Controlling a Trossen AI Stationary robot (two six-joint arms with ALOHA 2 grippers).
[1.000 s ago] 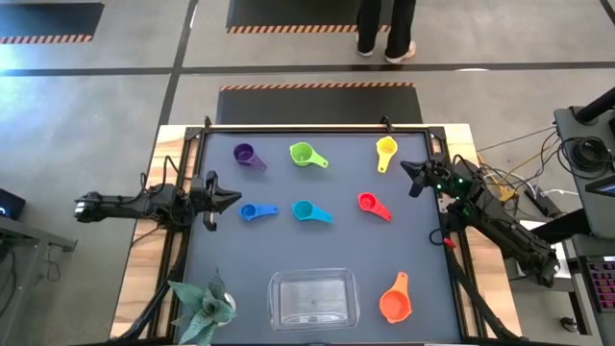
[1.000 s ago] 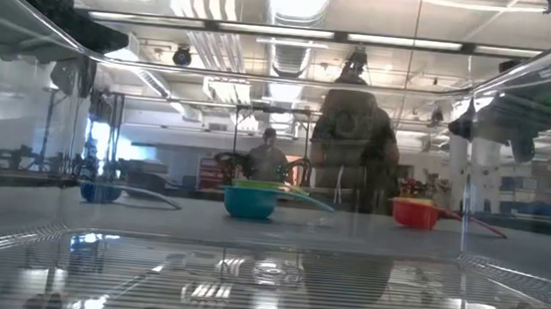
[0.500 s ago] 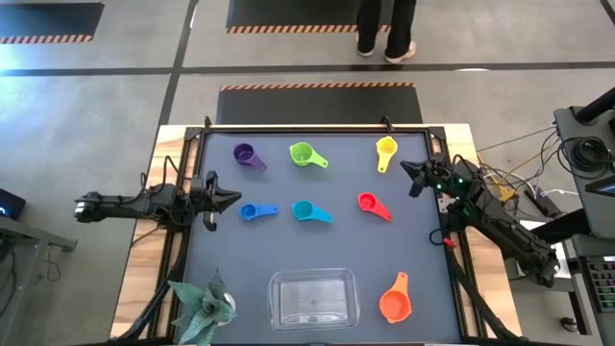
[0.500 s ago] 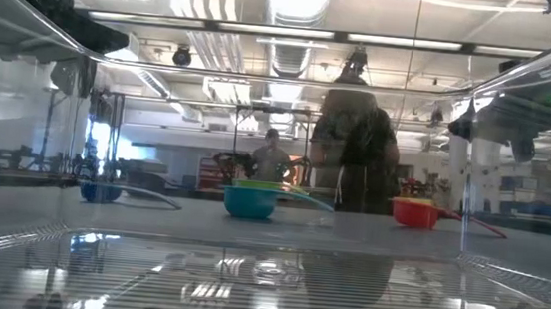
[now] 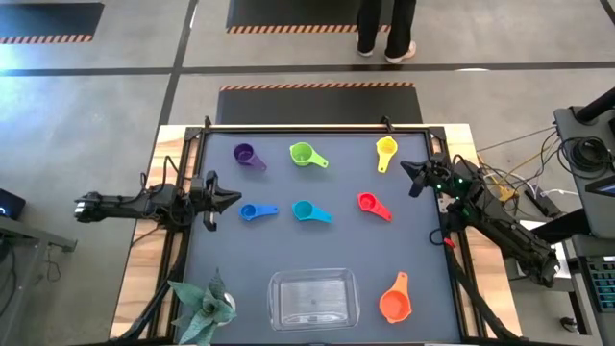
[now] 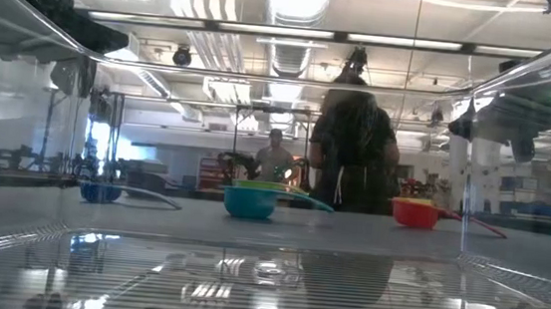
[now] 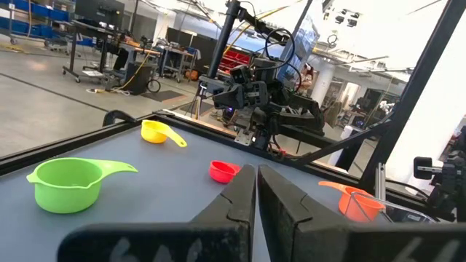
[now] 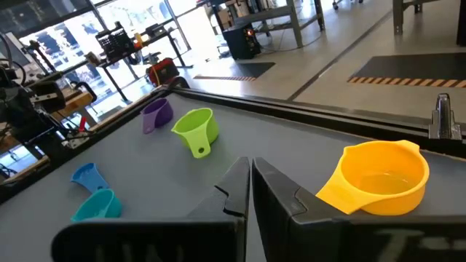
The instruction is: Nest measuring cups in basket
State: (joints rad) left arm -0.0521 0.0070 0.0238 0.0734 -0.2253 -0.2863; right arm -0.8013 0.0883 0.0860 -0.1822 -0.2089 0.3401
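Seven measuring cups sit spread over my dark table (image 5: 317, 240), none of them in the basket (image 5: 312, 297) so far. That clear basket is the biggest piece, lying at the near edge in the middle, with nothing in it that I can see from above. Beside it at the near left corner stands the green-leaved toy plant (image 5: 204, 306).

Both arms wait at the table's sides. My left gripper (image 5: 231, 198) hovers at the left edge just beside the blue cup (image 5: 252, 211), its fingers pressed together with only a sliver between them in the left wrist view. My right gripper (image 5: 406, 169) hangs at the right edge near the yellow cup (image 5: 385, 148), likewise pinched closed on nothing.

Now the cups, bigger ones first. The orange cup (image 5: 395, 305) lies at the near right, just right of the basket but apart from it. The green cup (image 5: 304, 154) sits mid-way along the far row, the yellow one to its right and the purple cup (image 5: 246, 155) to its left. In the middle row I see the teal cup (image 5: 306, 210), then the red cup (image 5: 370, 203) to its right, and the blue one (the smallest-looking of the lot) to its left.

A person (image 6: 354, 146) stands beyond the far edge.
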